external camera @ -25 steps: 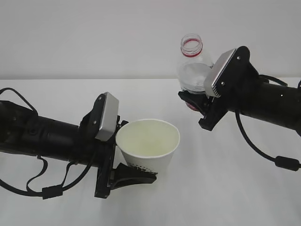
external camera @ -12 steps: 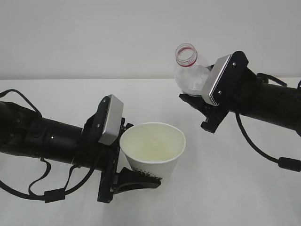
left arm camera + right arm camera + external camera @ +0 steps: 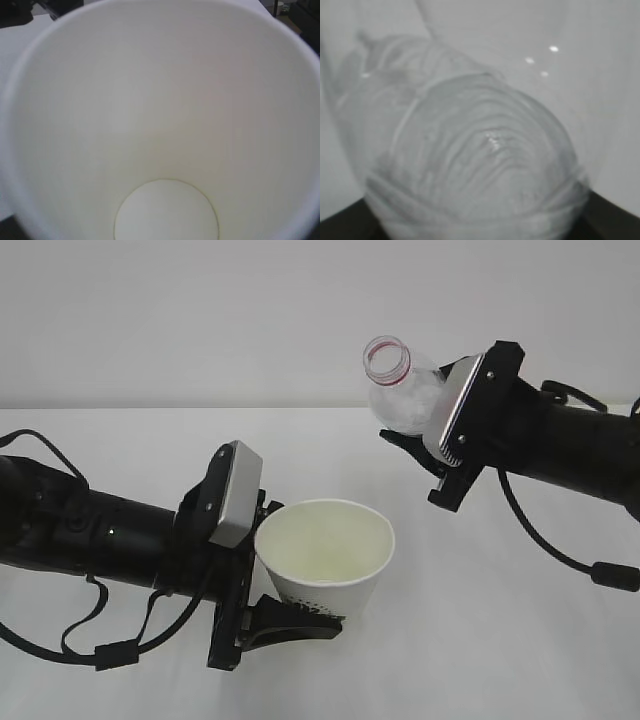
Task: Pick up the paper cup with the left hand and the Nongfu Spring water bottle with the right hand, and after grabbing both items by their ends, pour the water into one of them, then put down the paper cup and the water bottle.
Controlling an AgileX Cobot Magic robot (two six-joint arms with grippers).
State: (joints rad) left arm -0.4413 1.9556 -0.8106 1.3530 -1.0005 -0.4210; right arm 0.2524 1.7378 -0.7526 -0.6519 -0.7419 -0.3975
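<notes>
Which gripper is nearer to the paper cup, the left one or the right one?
Left. The left gripper is closed on the paper cup near its base; the right gripper holds the water bottle, up and to the right, apart from the cup.

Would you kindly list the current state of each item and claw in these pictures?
paper cup: held off the table, upright, mouth open; looks empty in the left wrist view.
Nongfu Spring water bottle: uncapped, held in the air, tilted with its neck toward the left arm's side; not over the cup.
left claw: shut on the cup's lower part.
right claw: shut on the bottle; its jaws are mostly hidden.
</notes>
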